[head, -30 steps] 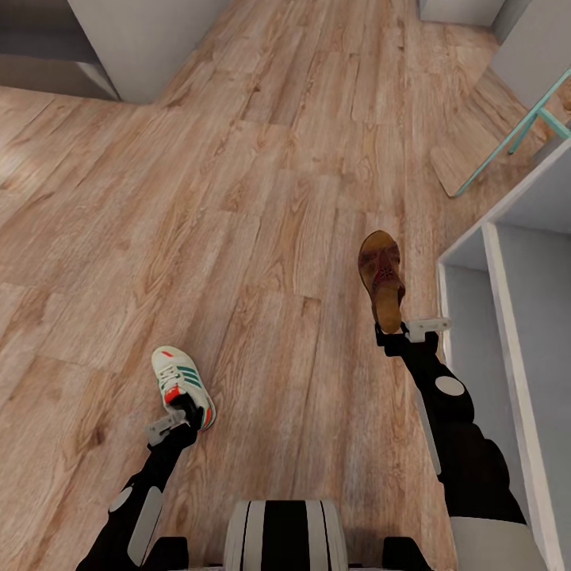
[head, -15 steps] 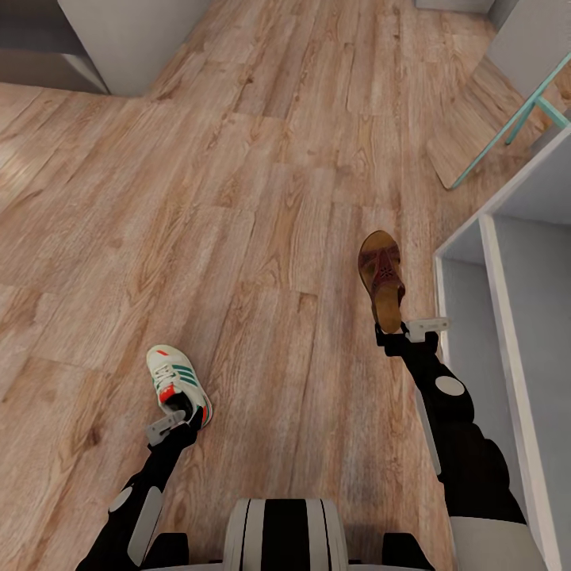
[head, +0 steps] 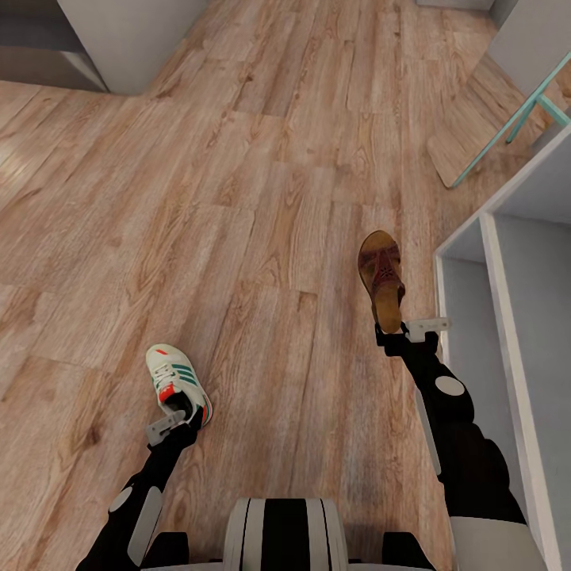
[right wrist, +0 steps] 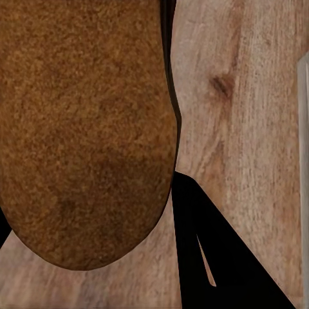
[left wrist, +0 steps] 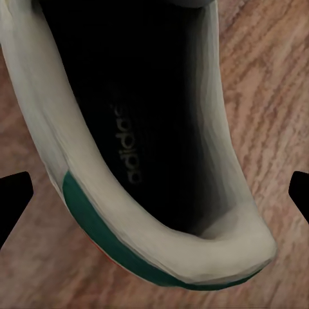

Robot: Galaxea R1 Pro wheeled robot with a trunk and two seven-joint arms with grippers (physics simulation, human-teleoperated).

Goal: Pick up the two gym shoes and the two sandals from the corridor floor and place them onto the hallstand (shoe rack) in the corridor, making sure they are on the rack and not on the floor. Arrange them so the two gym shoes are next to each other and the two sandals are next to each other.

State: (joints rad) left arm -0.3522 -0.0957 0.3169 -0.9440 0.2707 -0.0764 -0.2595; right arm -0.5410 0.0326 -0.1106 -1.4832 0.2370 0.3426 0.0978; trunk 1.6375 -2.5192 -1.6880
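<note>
One shoe is being carried over the corridor floor (head: 238, 238) by the right arm; the other is still lying on the floor.

Item 1, corridor floor: wood-plank laminate is stretching ahead of and beneath both grippers.

Item 2, hallstand (head: 507, 333): the pale grey-white unit is standing just to the outer side of the right gripper (head: 388, 333), its open compartments facing up toward the head camera.

Item 3, sandal (head: 381, 277): the brown sandal is extending forward from the right gripper, which is gripping its heel end; in the right wrist view the tan footbed (right wrist: 84, 129) is sitting against a dark finger (right wrist: 206, 257).

Item 4, gym shoe (head: 176, 381): the white sneaker is projecting forward from the left gripper (head: 184, 414), which is wide open around its heel; in the left wrist view the heel collar (left wrist: 161, 251) is lying between two dark fingertips (left wrist: 13, 193).
</note>
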